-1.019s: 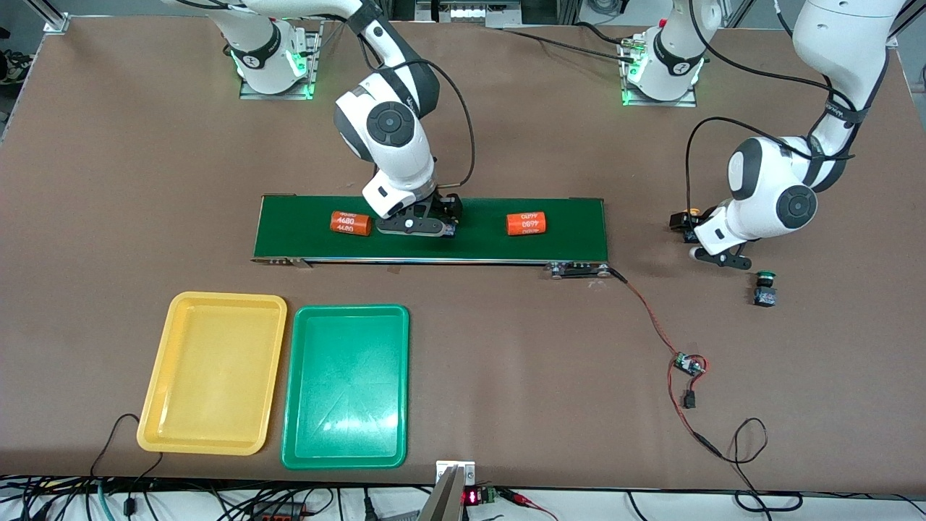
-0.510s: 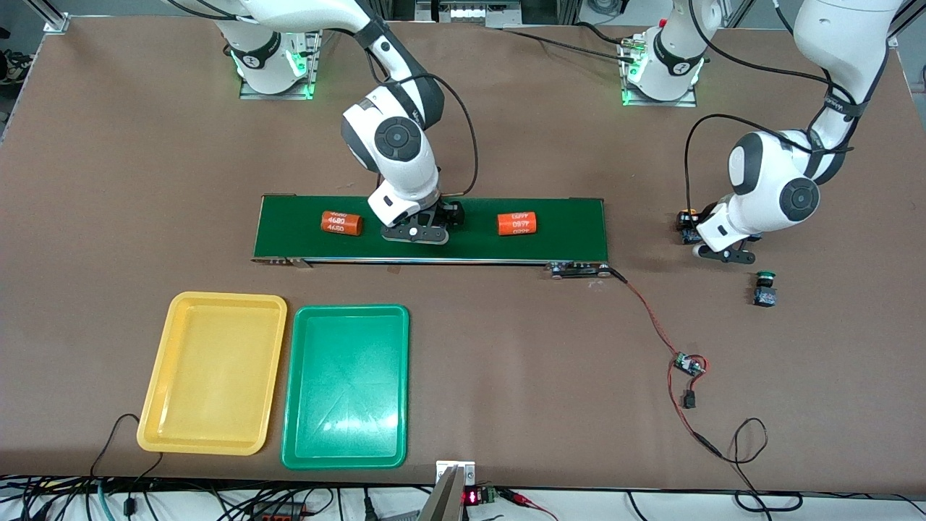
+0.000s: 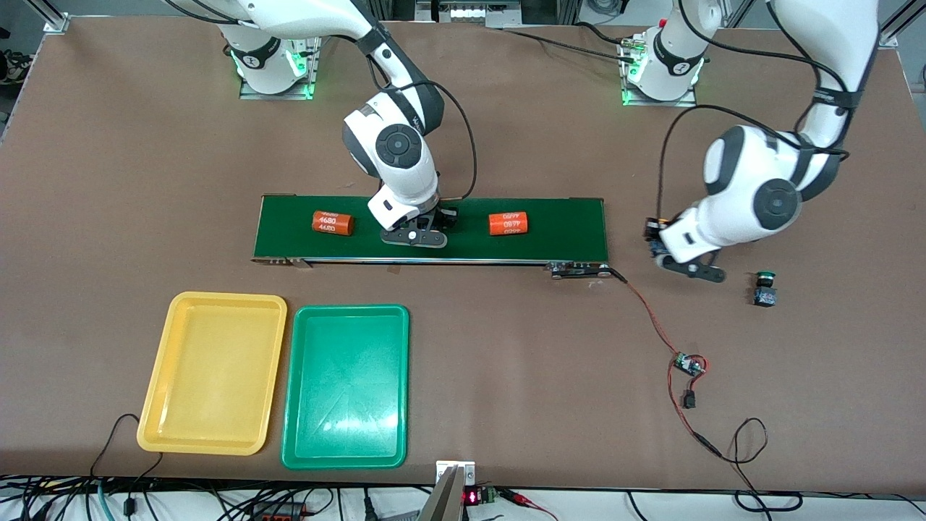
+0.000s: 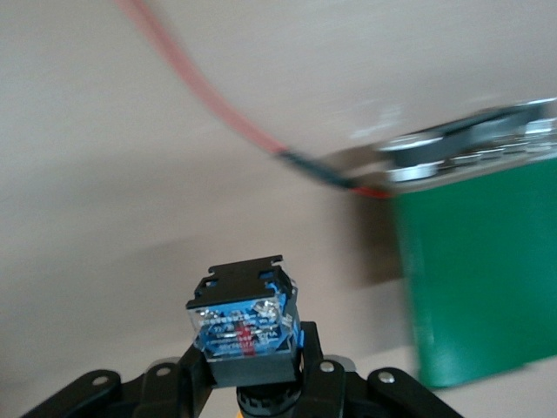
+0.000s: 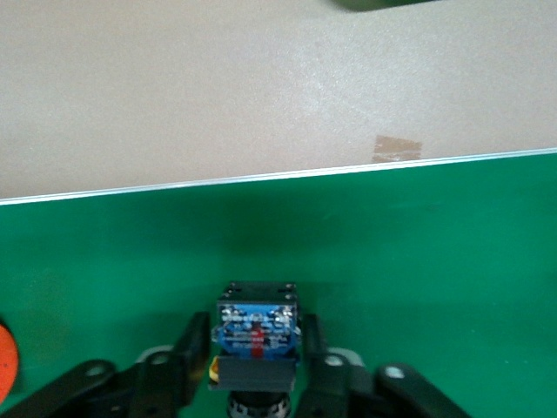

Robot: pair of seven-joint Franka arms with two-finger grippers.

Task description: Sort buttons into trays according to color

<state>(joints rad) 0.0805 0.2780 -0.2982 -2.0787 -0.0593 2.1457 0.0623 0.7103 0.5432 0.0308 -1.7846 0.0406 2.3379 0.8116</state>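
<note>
Buttons both in hand: left end effector (image 4: 252, 383) clamps one (image 4: 244, 324) off worktop's belt-end edge, right end effector (image 5: 254, 374) clamps another (image 5: 256, 335) on belt (image 3: 564, 224); next, set left one down on worktop

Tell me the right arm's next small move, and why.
Probably a short straight lift: the right gripper looks closed on a black-and-blue push-button switch low on the dark-green conveyor belt, so raising it clears the belt before any carry.

right tool (image 5: 254, 370) clamps a black-and-blue button (image 5: 255, 333) over the green belt (image 5: 418, 261).
</note>
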